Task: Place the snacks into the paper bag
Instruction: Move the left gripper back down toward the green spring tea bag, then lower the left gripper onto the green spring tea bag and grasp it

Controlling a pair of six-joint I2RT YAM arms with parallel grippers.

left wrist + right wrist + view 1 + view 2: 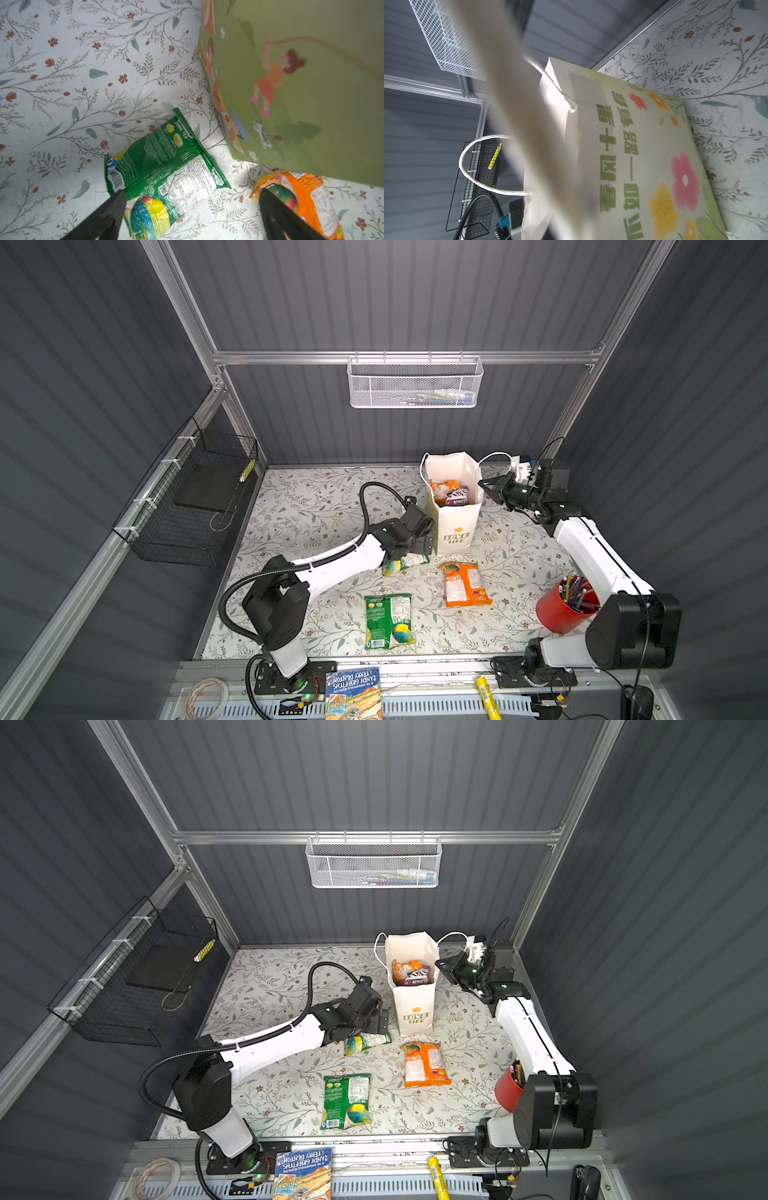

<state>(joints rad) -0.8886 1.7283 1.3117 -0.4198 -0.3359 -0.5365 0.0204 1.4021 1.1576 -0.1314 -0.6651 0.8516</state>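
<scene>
In both top views the paper bag (455, 531) stands upright at the back of the tabletop (311, 506), mouth open, with several snack packets (451, 491) inside. Three are still out in front: a green packet (409, 562) by the bag's base, an orange packet (463, 585) beside it, and a second green packet (388, 626) farther forward. The left tool (424, 545) sits low over the nearer green packet; the right tool (484, 484) is at the bag's right rim. Left wrist view: the fingers (104, 216) are wide apart and hold nothing, the green packet (166, 166) lies flat between them, the orange one (307, 197) is partly behind one finger, and the bag wall (301, 83) is close. Right wrist view: the fingers are out of frame and the bag's blurred cord handle (519, 124) runs up to the lens, so the jaws are together, pinching the rim.
</scene>
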